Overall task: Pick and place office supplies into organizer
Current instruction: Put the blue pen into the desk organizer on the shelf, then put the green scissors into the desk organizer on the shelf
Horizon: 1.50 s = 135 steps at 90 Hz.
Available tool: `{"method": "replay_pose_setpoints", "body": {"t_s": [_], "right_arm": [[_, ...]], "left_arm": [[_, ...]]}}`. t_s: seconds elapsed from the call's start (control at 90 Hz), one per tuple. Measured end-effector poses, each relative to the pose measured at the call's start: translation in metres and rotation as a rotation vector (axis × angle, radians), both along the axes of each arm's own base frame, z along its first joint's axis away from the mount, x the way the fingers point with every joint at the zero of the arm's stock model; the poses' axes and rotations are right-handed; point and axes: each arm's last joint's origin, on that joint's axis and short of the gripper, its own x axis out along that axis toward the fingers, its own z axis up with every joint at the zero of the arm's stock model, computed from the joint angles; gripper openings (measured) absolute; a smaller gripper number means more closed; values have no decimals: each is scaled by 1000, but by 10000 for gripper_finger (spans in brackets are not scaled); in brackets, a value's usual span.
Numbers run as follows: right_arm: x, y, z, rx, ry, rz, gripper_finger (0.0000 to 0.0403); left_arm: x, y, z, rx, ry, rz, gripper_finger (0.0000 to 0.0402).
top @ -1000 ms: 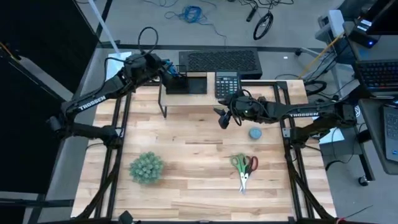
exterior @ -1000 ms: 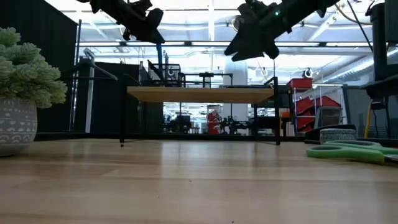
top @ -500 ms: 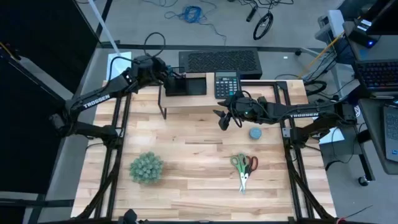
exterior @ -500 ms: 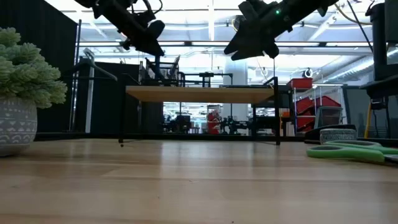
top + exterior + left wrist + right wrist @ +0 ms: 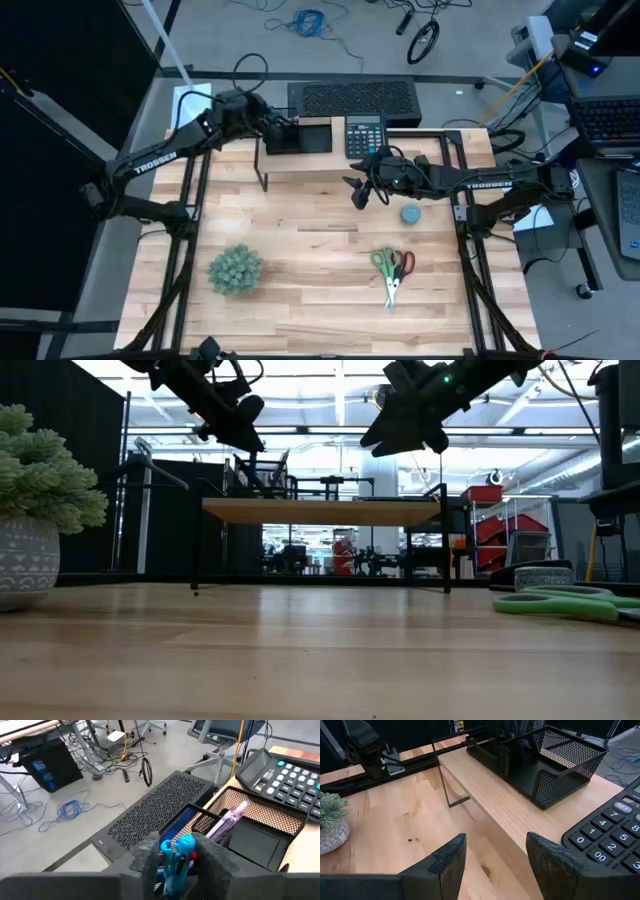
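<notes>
Since a second ago the left tool has shifted a little farther out over the pen-cup end of the organizer, and it has scarcely moved in the last half second, which suggests the arm has settled for a drop; the right arm has not changed. The left wrist view shows the left tool's fingers closed on slim blue pens, which hang directly above the organizer's tall mesh cup, where a pale purple pen already leans in the neighbouring tray section. The left arm reaches from its base across the worktop corner, wrist pitched down toward the organizer, which stands on the wooden riser shelf just beside the calculator. Judged from this, the current step is the release of the pens into the cup, and it looks not yet done. The right tool hovers in front of the organizer and below the calculator's side of the shelf, its fingers spread wide and empty. Well apart from the organizer, toward the near edge of the worktop, lie the green-handled scissors and red-handled scissors, touching, with a small round grey-blue item between them and the right tool; these remain to be collected
</notes>
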Motion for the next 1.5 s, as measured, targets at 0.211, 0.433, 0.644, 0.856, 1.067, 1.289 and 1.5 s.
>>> {"method": "replay_pose_setpoints", "body": {"t_s": [0.211, 0.433, 0.644, 0.856, 1.067, 1.289, 1.5], "right_arm": [[0, 0, 0, 1, 5, 0, 189], [0, 0, 0, 1, 5, 0, 189], [0, 0, 0, 1, 5, -1, 189], [0, 0, 0, 11, 0, -6, 189], [0, 2, -1, 15, 3, -2, 189], [0, 2, -1, 14, 7, -1, 189], [0, 2, -1, 13, 8, -1, 189]], "left_arm": [[-14, -11, 21, 63, -77, 0, 208], [-31, -30, 48, 141, -208, -42, 229], [-14, -46, 55, 45, -378, -333, 217], [34, -50, 27, 16, -286, -373, 79], [66, -45, -6, -6, -190, -290, 14], [87, -36, -24, 57, -171, -128, 2], [92, -32, -32, 91, -155, -9, 0]]}}
